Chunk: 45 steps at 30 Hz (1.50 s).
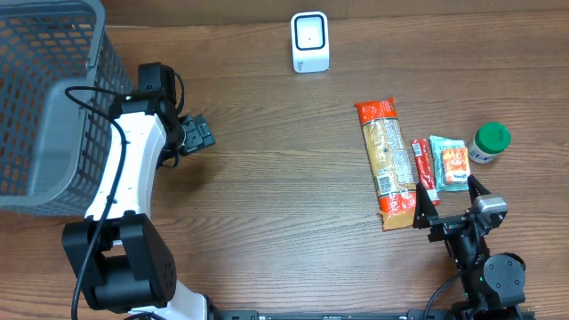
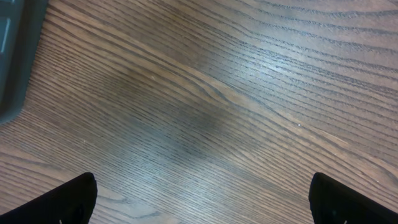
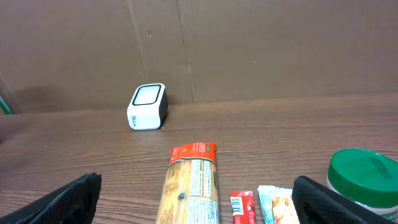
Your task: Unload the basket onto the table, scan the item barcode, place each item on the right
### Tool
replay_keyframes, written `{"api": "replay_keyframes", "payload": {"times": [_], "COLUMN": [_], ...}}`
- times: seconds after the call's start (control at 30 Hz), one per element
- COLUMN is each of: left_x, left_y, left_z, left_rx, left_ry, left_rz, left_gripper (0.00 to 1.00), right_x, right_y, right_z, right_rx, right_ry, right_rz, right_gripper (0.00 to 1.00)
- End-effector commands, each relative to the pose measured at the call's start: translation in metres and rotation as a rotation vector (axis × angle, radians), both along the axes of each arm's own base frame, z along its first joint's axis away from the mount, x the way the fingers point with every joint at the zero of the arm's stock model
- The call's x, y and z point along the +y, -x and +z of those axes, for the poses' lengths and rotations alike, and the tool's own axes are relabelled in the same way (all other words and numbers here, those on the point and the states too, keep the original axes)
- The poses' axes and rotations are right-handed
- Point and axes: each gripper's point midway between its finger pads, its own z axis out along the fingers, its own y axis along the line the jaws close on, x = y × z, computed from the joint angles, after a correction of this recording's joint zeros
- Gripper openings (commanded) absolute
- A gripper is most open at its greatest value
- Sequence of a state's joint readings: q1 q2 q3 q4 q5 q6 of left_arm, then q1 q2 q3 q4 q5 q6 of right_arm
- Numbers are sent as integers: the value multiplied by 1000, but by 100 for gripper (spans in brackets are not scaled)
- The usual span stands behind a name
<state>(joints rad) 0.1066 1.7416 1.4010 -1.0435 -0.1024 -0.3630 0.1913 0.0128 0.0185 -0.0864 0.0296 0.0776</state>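
Note:
Four items lie in a row at the table's right: a long pasta packet (image 1: 387, 160) (image 3: 191, 186) with red ends, a thin red bar (image 1: 425, 171) (image 3: 243, 207), a teal-and-orange packet (image 1: 451, 163) (image 3: 278, 204) and a green-lidded jar (image 1: 489, 142) (image 3: 364, 177). A white scanner (image 1: 310, 42) (image 3: 148, 106) stands at the back centre. My right gripper (image 1: 444, 197) (image 3: 198, 199) sits open just in front of the items, holding nothing. My left gripper (image 1: 197, 133) (image 2: 202, 199) hovers open over bare wood at the left.
A grey mesh basket (image 1: 44, 98) fills the table's left side, its corner (image 2: 12, 56) showing in the left wrist view. A brown cardboard wall (image 3: 249, 43) closes the back behind the scanner. Wood tabletop (image 1: 284, 196) stretches between the arms.

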Motion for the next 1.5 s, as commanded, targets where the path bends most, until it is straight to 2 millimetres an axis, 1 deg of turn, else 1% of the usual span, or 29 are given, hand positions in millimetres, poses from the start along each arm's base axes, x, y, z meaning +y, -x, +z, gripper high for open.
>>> {"api": "replay_keyframes", "payload": {"times": [0.0,0.77,0.83,0.9,1.0,1.1,1.13,1.23,1.37,1.47], "left_x": [1,1,1,1,0,0,-1,-4,-7,-9], "left_y": [-2,-2,-2,-2,1,9,20,41,72,92], "left_z": [3,4,10,21,53,95,127,174,220,243], "left_rx": [-9,-10,-27,-60,-152,-277,-374,-523,-686,-772], "left_ry": [-12,-12,-14,-17,-28,-42,-52,-69,-86,-96], "left_rz": [-12,-13,-12,-12,-12,-11,-10,-9,-8,-7], "left_gripper": [99,100,100,100,100,100,100,100,100,100], "right_x": [0,0,0,0,0,0,0,0,0,0], "right_y": [0,0,0,0,0,0,0,0,0,0], "right_z": [-2,-2,-2,-2,-2,-2,-2,-2,-2,-2], "right_rx": [-5,-5,-5,-5,-5,-5,-5,-5,-5,-5], "right_ry": [6,6,6,6,6,6,6,6,6,6], "right_rz": [0,0,0,0,0,0,0,0,0,0], "right_gripper": [100,100,100,100,100,100,100,100,100,100]}}
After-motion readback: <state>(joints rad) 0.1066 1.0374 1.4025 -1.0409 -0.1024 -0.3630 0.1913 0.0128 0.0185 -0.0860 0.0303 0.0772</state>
